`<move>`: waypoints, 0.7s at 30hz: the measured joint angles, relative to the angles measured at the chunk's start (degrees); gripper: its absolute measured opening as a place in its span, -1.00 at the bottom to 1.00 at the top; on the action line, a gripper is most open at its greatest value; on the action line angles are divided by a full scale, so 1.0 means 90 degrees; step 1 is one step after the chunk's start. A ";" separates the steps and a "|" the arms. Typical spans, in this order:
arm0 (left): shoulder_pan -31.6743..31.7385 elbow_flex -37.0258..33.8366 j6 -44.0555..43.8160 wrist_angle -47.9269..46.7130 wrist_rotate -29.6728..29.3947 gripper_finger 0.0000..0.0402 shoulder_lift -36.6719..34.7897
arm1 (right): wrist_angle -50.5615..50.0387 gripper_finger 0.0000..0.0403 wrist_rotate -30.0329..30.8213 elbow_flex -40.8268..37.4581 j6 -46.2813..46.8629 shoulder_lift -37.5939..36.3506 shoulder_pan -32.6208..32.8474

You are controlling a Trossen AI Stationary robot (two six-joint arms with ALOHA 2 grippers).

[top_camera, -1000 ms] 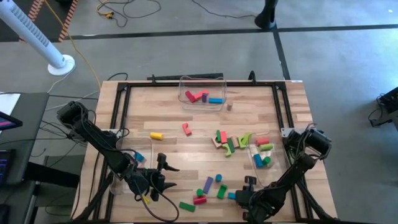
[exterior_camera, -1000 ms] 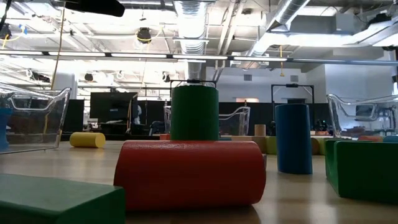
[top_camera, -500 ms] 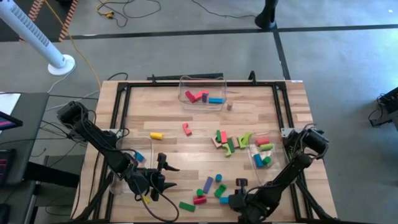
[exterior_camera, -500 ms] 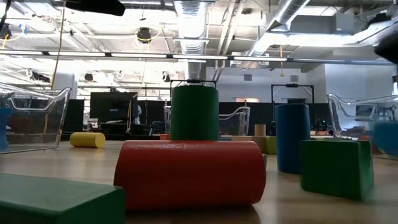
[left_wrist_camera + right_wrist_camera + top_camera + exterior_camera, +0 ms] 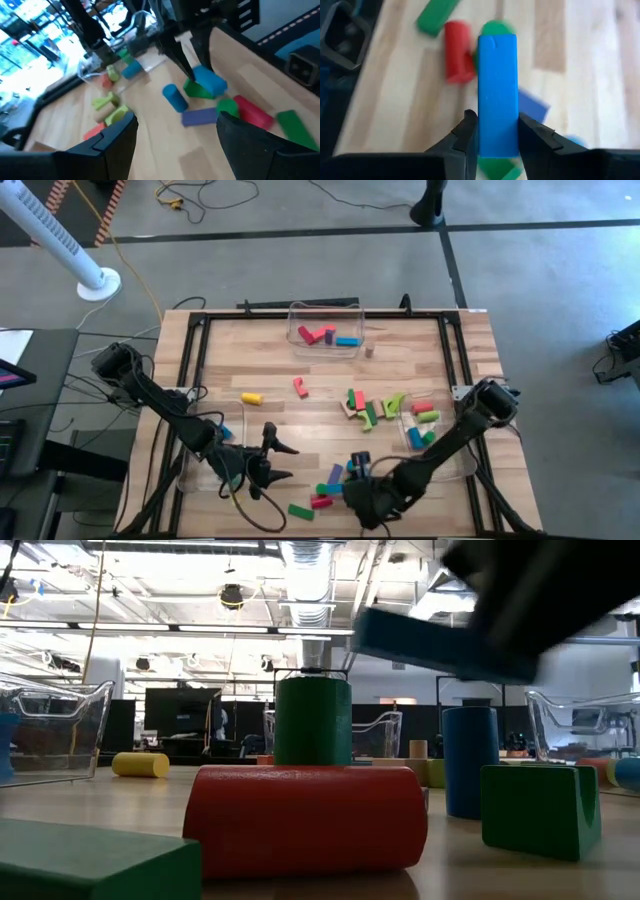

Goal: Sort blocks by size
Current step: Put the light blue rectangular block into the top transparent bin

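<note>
wooden bench (image 5: 270, 360) under bright workshop lights, framed by black rails, with three clear bins on it: one at the far edge (image 5: 324, 330), one on the right (image 5: 425, 430), one on the left near the left arm (image 5: 205, 455). the blocks lie in groups: a few in the far bin, several in the right bin, a loose heap in the middle (image 5: 370, 408), a yellow cylinder (image 5: 251, 397) alone, and a cluster at the near edge (image 5: 330, 485).

the right hand (image 5: 495, 142) is clamped on a long blue block (image 5: 497, 92), gripping it across its narrow sides so the bar juts forward between the fingers; that hold probably keeps it steady for carrying. it hangs lifted above the near cluster, over a red cylinder (image 5: 456, 50) and a green block (image 5: 436, 15), clear of the wood in the low view.

the left hand (image 5: 175, 130) hovers just beside that cluster with its fingers wide apart and nothing between them, likely waiting its turn. much sorting looks undone, since many blocks are loose. the blue bar presumably goes to whichever bin collects long pieces, though which one i cannot tell.
</note>
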 joint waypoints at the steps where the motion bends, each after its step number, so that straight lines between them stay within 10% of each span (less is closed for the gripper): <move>1: 0.0043 0.0000 0.0099 0.0046 0.0000 0.30 -0.0001 | 0.0028 -0.32 0.0002 0.0035 -0.0135 0.0000 -0.0083; 21: 0.0367 0.0000 0.0793 0.0068 0.0453 0.30 0.0000 | 0.0137 -0.32 0.0002 0.1068 -0.1930 -0.0016 -0.0869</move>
